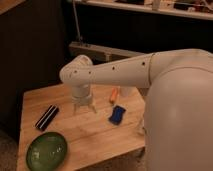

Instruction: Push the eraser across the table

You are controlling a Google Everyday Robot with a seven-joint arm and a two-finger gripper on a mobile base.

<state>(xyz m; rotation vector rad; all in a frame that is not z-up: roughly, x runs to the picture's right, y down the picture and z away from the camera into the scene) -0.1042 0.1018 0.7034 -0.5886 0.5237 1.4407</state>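
Note:
The eraser [46,117], a small black oblong block with light stripes, lies on the left part of the light wooden table [95,135], angled toward the far right. My gripper [84,108] hangs from the white arm over the middle of the table, fingers pointing down, well above the wood. It is to the right of the eraser with a clear gap between them, and it holds nothing that I can see.
A green bowl [46,150] sits at the near left corner, just in front of the eraser. A small blue flat object [117,114] and an orange object [114,95] lie right of the gripper. My white body [180,120] covers the table's right side.

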